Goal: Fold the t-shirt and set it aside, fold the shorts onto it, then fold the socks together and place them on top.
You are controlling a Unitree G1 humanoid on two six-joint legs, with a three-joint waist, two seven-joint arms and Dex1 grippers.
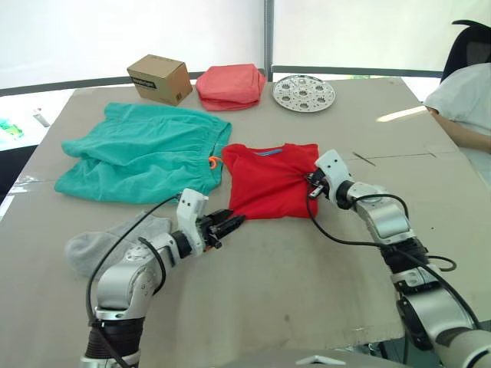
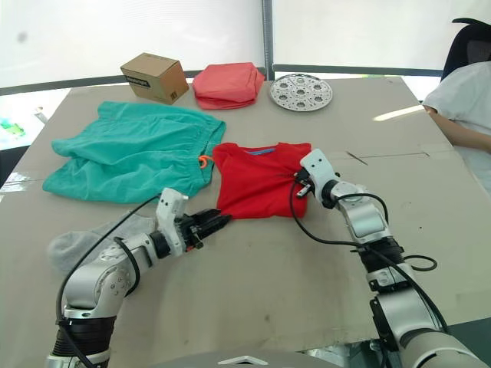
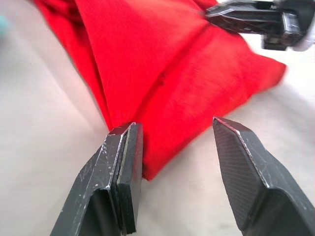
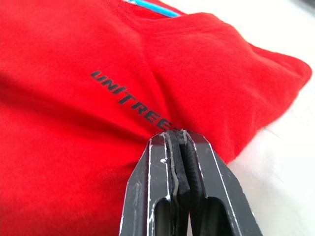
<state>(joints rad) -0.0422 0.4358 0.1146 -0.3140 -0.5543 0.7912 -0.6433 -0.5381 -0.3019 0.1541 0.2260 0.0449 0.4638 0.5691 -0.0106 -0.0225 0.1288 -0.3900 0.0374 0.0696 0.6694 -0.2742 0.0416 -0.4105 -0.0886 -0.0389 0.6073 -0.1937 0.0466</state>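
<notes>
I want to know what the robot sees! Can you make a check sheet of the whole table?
Surface: brown table, flat.
Job's things: red t-shirt partly folded at centre; green shorts spread on the robot's left of it; grey socks near the left arm.
Clutter: cardboard box, folded pink cloth, round metal plate along the far edge.
Grippers: right end effector shut on the t-shirt's edge; left end effector open at the t-shirt's near corner.
Cables: black cables loop along both arms.
Surroundings: a seated person's arm at the far right.
</notes>
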